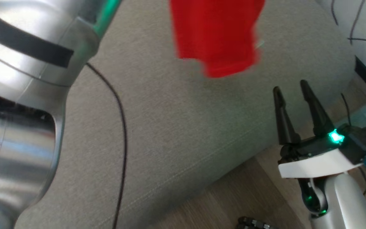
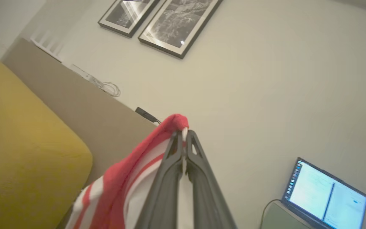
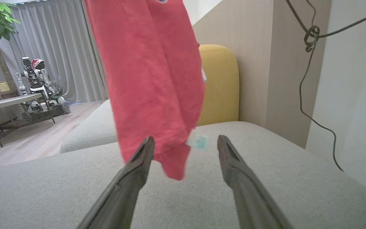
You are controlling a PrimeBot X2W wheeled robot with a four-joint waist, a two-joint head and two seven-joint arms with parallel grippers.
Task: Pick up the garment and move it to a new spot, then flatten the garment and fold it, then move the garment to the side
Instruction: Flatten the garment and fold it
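Note:
The garment (image 1: 216,35) is red, with white stripes showing on its inner side, and hangs in the air over the grey sofa seat (image 1: 183,127). My left gripper (image 2: 184,133) is shut on the garment's (image 2: 119,178) top fold, the cloth draping down to the left of the fingers. From the right wrist the garment (image 3: 151,79) dangles long and bunched, its lower end just above the cushion. My right gripper (image 1: 291,87) stands open at the seat's front right corner, below the cloth, and in its own view the right gripper (image 3: 186,143) has nothing between its fingers.
My silver left arm (image 1: 21,95) covers the left of the head view, a black cable (image 1: 119,127) trailing across the seat. A yellow cushion (image 3: 219,82) stands at the sofa's back. Cables (image 3: 310,63) hang on the wall. A table and another robot (image 3: 37,86) stand on the wooden floor.

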